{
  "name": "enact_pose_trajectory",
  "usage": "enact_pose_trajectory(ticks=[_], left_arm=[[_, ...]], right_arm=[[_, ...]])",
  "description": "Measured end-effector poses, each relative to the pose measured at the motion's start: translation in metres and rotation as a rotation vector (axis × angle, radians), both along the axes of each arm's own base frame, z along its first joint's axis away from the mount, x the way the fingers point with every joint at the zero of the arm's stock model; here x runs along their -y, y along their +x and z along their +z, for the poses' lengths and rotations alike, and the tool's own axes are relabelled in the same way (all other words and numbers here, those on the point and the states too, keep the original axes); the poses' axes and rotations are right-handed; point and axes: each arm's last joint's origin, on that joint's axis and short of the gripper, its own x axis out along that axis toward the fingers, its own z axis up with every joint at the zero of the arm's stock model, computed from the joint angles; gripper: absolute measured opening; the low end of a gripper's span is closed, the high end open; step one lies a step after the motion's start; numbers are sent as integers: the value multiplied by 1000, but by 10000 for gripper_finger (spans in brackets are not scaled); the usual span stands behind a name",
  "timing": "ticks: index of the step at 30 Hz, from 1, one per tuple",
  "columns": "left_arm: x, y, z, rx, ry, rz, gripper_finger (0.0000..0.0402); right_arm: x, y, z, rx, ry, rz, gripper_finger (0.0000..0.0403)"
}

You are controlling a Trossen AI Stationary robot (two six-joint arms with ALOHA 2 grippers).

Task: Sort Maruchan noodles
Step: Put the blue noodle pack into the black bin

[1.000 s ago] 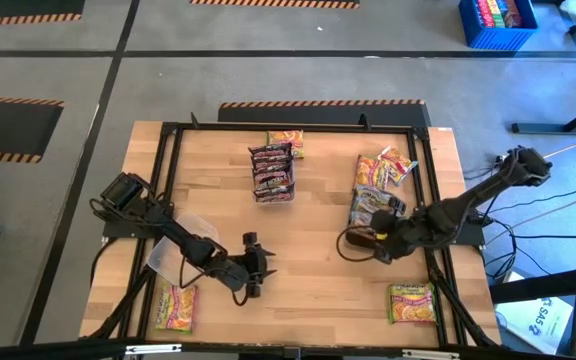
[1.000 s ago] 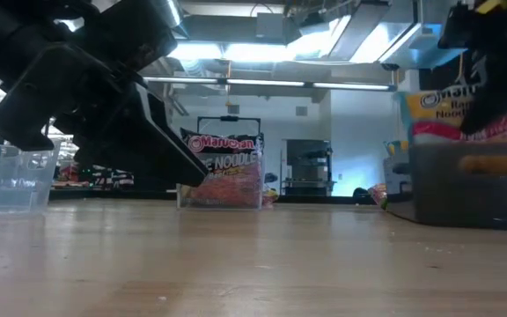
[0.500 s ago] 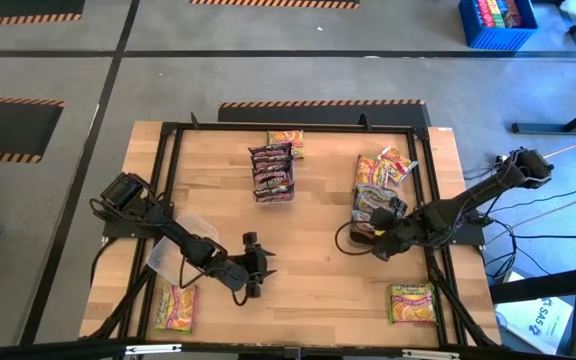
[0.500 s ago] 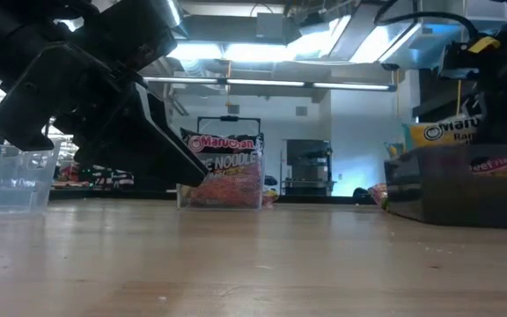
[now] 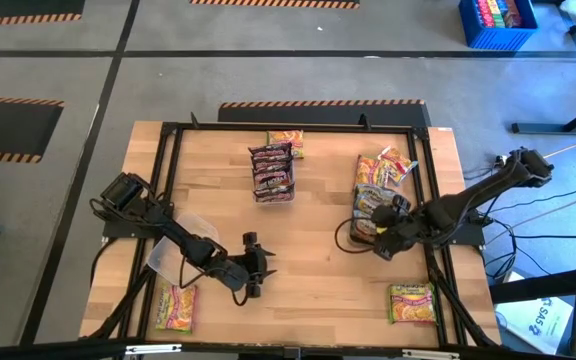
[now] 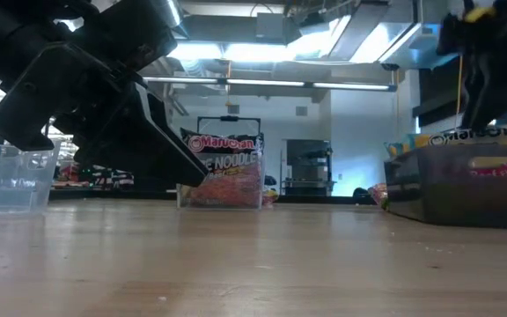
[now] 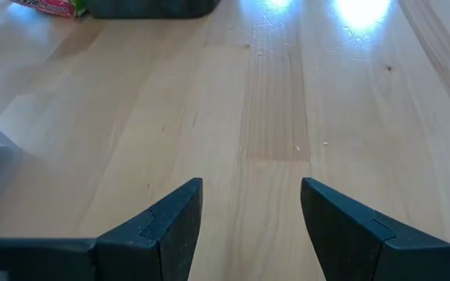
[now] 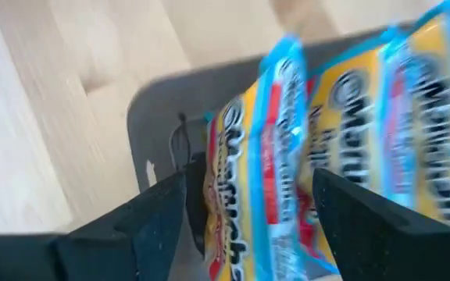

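The Maruchan noodles (image 5: 372, 203) are what this job is about, and one blue-and-yellow packet (image 8: 264, 156) sits right in front of the right gripper (image 8: 248, 211). The two dark fingers (image 8: 158, 215) are spread wide, one on each side of the packet, and they do not seem to squeeze it (so the hand looks let go, not holding). The packet stands on its edge inside a dark bin (image 8: 151, 117), pressed close to more blue-and-yellow packets (image 8: 397, 117).

Going outward from that bin: more loose packets (image 5: 393, 165) lie just behind it toward the far edge of the table (image 5: 308, 265). A row of dark maroon packets (image 5: 272, 172) stands well off to its left. One yellow packet (image 5: 412, 302) lies near the front edge, and another one (image 5: 175, 308) lies far across at the front left corner. The left gripper (image 7: 251, 211) waits over bare wood, far from the bin, with its fingers apart and nothing between them.

What could go wrong? The packet is thin and standing up, so it could tip over. The fingers could also bump it or drag it out when the arm lifts.
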Motion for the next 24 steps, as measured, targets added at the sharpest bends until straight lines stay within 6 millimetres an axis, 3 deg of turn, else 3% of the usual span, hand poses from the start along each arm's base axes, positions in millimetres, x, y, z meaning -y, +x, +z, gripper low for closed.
enact_pose_trajectory(ticks=[6, 11, 18, 24], left_arm=[[0, 0, 0, 0, 0, 0, 211], [-3, 2, 0, -2, 1, 11, 211], [-20, 8, -3, -51, -23, 16, 211], [-33, 13, -5, -85, -12, 18, 211]], right_arm=[[2, 3, 39, 79, -79, -64, 247], [18, 7, 51, 126, -207, -184, 224], [83, 12, 51, 0, -285, -426, 182], [145, 5, 48, -113, -264, -560, 141]])
